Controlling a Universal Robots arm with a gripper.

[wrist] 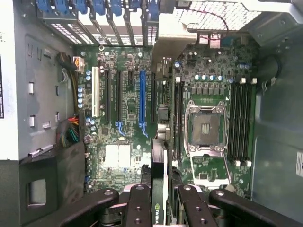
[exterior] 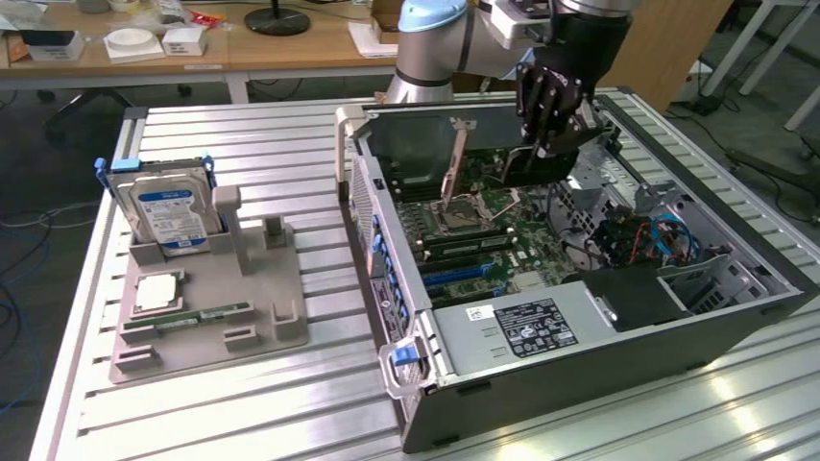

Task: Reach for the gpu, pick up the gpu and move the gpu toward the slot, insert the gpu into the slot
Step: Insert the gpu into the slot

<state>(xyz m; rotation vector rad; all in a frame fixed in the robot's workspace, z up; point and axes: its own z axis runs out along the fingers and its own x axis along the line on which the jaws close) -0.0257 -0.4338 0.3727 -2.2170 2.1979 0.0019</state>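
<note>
My gripper hangs over the open computer case, shut on the gpu, a dark card held above the motherboard near the case's far wall. In the wrist view the gpu shows edge-on between my two black fingers, with a green logo at its near end and its silver bracket toward the case's rear slots. The long blue slot lies on the green motherboard just beside the card's edge, and the card is above it, not seated. In the exterior view the blue slot lies nearer the case front.
A grey fixture at the exterior view's left holds a blue-labelled hard drive, a memory stick and a processor chip. The processor socket, black slots, cables and case walls surround the card.
</note>
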